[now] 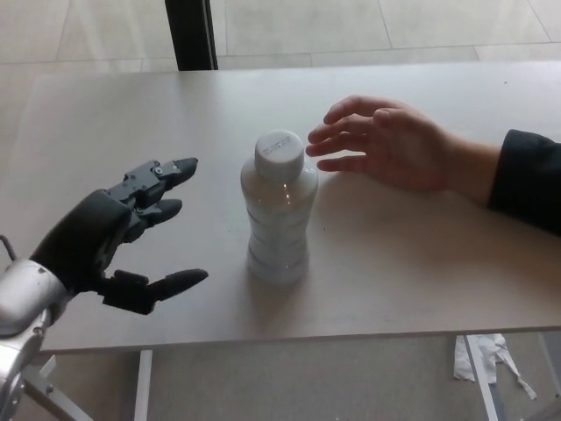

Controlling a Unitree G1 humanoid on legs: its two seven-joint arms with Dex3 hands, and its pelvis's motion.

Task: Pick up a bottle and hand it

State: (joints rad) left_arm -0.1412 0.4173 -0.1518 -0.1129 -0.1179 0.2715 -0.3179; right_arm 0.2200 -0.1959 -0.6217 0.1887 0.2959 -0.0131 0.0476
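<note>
Standing upright near the middle of the pale surface (421,289) is a white bottle (279,215) with a white cap (280,152) screwed on top, nothing touching it. To its left the robot's left hand (110,237) hovers above the surface with its fingers (162,174) spread wide apart and pointing toward the bottle, the thumb (171,284) stretched out lower down toward the near edge; the hand holds nothing, and a clear gap separates the fingertips from the bottle's side. A light grey forearm (22,303) leads from the hand to the lower left corner. The robot's right hand does not show. On the other side of the bottle, a person's hand (386,145) reaches in from the right, palm down, fingers loosely extended toward the cap, with the tips just beside it but apart from it. A dark sleeve (529,180) covers the person's wrist at the right edge. Beyond the far edge of the surface lies a tiled floor (351,26), with a dark upright post (191,33) rising at the top. Below the near edge, white frame legs (140,386) show at lower left, and a crumpled scrap of white paper (491,360) lies on the floor at lower right.
</note>
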